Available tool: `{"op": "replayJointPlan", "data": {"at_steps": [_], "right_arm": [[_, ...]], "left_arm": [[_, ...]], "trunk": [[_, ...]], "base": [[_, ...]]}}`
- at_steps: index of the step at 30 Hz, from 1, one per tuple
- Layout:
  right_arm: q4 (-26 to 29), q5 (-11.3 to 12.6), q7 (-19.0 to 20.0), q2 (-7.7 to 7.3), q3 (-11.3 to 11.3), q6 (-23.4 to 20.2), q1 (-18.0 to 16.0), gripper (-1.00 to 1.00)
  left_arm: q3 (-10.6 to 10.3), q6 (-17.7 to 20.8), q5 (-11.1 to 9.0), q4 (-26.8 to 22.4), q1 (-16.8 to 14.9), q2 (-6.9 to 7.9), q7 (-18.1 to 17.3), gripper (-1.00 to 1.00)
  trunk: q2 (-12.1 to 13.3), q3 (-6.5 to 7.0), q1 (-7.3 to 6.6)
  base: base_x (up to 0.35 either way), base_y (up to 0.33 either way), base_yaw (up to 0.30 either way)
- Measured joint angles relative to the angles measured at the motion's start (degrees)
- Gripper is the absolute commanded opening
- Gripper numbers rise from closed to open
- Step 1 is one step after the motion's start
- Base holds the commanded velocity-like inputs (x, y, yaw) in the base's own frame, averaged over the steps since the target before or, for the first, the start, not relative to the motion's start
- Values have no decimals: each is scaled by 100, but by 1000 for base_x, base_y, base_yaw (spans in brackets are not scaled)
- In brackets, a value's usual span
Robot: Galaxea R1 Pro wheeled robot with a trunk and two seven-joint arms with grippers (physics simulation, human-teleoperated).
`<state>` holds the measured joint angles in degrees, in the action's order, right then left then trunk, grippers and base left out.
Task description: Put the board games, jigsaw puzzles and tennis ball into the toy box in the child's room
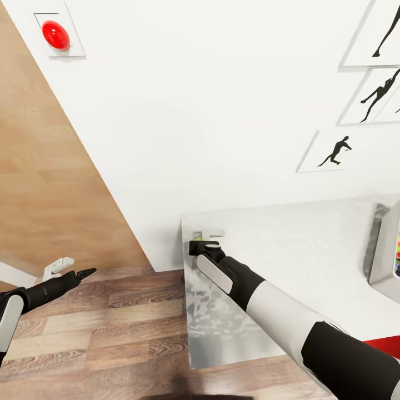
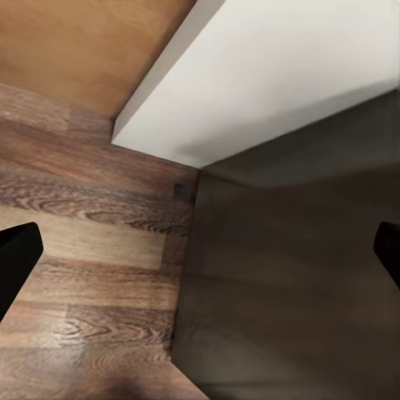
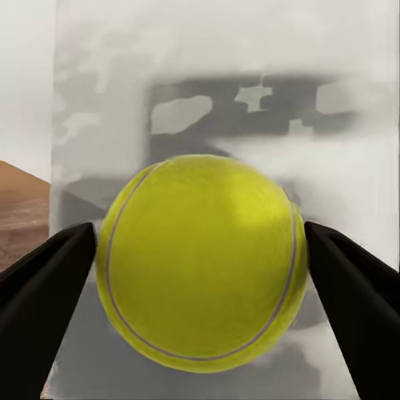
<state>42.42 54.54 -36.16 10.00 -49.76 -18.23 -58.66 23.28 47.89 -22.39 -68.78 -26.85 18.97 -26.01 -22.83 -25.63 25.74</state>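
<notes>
While the head camera looks down, the right gripper (image 1: 204,238) reaches over the far left corner of the long pale grey-white table (image 1: 289,261), and a small bit of yellow-green shows at its tip. From this view I cannot tell how its jaws stand. At the right edge of the table stands the light grey open-topped toy box (image 1: 387,250), with multicoloured pieces visible inside it. The left gripper (image 1: 66,269) hangs at the left over the wood-plank floor (image 1: 111,328), well apart from the table; its two black fingers are far apart, so the jaws stand wide with nothing between them. On the white wall (image 1: 194,100) there are black athlete-silhouette posters (image 1: 333,151) at the far right and a round red button on a pale plate (image 1: 56,35) at the far left.

From the left wrist camera, two black fingertips (image 2: 17,258) sit far apart at the edges, above the plank floor (image 2: 83,250) and a dark shaded surface (image 2: 283,292).

From the right wrist camera, the small yellow-green tennis ball (image 3: 200,260) sits between the two black fingers (image 3: 42,283), which touch it on both sides, above the pale table top (image 3: 225,100).
</notes>
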Motion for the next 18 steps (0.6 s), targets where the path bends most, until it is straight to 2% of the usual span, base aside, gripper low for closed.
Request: {"op": "replayJointPlan", "data": {"at_steps": [5, 18], "right_arm": [[-92, -60, -6, 0, 4, -13, -2, -100], [-112, -23, 6, 0, 3, -20, 0, -100]], "left_arm": [[0, 0, 0, 1, -1, 1, -5, 100], [8, 8, -9, 2, -3, 2, -1, 100]], "trunk": [[-1, 0, 0], [0, 0, 0]], "base": [[0, 0, 0], [0, 0, 0]]}}
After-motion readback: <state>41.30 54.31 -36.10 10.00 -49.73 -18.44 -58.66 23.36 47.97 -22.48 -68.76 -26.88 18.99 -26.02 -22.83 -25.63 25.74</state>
